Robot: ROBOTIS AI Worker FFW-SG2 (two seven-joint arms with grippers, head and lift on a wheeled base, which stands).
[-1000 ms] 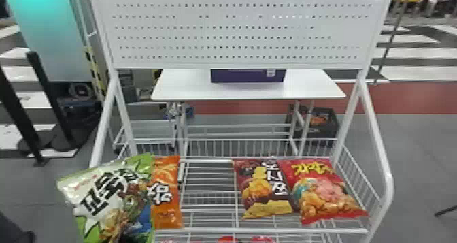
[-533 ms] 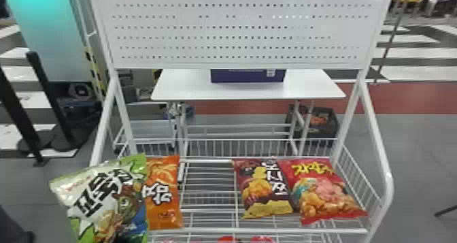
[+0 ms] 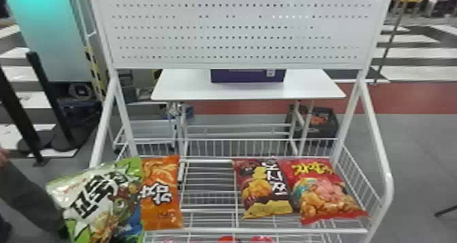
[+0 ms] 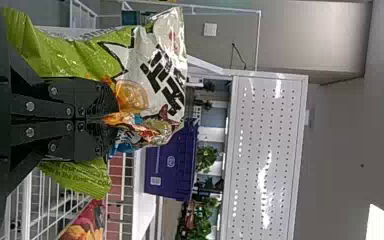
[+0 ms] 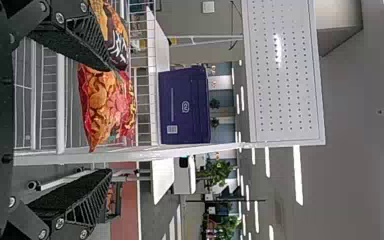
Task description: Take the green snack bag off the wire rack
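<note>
Beyond the left pincer (image 4: 111, 119) and off to its right, a white metal wire rack (image 3: 217, 230) with a perforated top panel (image 3: 238, 31). Farther beyond, a flat white table (image 3: 306, 89), bearing a rectangular purple box (image 5: 195, 90). Between that pincer's fingertips, a glossy green-and-white foil snack bag (image 3: 85, 191). Well to its right, on the shelf, a red foil bag (image 3: 323, 191); nearer, a maroon-and-yellow foil bag (image 3: 258, 188); nearest, a narrow orange foil bag (image 3: 161, 191). Left pincer: closed tight, pinching the green-and-white bag. Right pincer (image 5: 116, 120): spread wide, gripping nothing.
</note>
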